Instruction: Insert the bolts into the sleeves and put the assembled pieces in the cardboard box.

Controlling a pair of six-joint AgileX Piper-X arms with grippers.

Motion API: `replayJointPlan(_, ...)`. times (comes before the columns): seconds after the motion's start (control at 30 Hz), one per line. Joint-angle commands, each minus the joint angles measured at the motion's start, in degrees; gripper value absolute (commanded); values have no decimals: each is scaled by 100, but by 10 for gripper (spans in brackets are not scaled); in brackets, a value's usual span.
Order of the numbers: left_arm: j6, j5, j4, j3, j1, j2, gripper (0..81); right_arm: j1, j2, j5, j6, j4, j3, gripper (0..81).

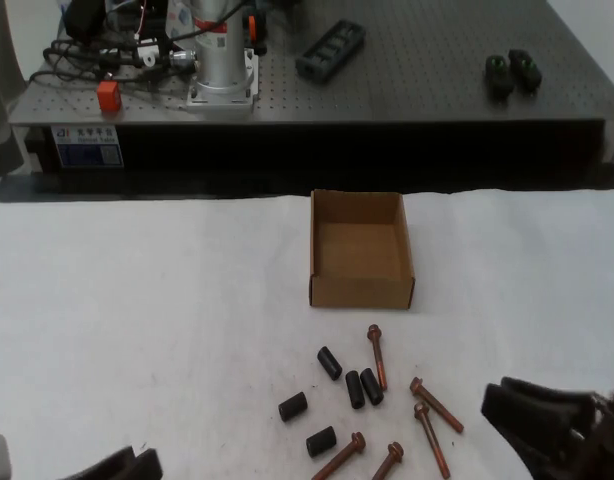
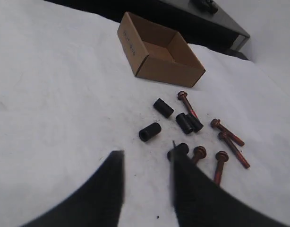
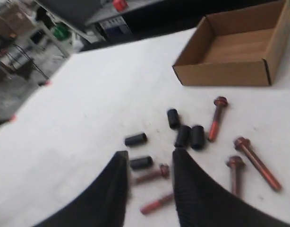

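Since every one of the bolts [image 1: 436, 404] lies bare and every one of the sleeves [image 1: 329, 362] lies hollow on the white worktop [image 1: 137, 330], I'd say the job is at its very first step: picking out a pair to join. The cardboard box [image 1: 362, 290] stands empty just beyond the scatter, well apart from both arms. Two sleeves touch side by side next to one bolt; the rest lie loose around them. The left claw [image 2: 146, 161] hangs low at the near edge of the heap, fingers apart and holding nothing, with the nearest sleeve [image 2: 178, 151] just beside one finger. The right claw [image 3: 149, 158] is likewise spread and empty, a near bolt [image 3: 152, 176] lying ahead of its gap. Next, I reckon, one claw must close on a bolt and the other on a sleeve. They must then bring the two into line, end to end, so the shank can slide in.
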State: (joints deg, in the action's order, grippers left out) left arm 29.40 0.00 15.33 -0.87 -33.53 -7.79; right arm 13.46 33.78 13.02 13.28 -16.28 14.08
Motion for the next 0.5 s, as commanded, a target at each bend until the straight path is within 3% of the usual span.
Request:
replayJointPlan(0.0,2,74,-147,-145,20,-204,337,3,685,-231,-593,-660,569,259)
replayJointPlan(0.23,-254,222,-179,-542,20,-674,314,3,3988,-1103,-2202,-2264,2749,259)
replayJointPlan(0.47,-302,418,-179,-638,20,-754,314,3,5725,-1262,-2770,-2707,3940,259)
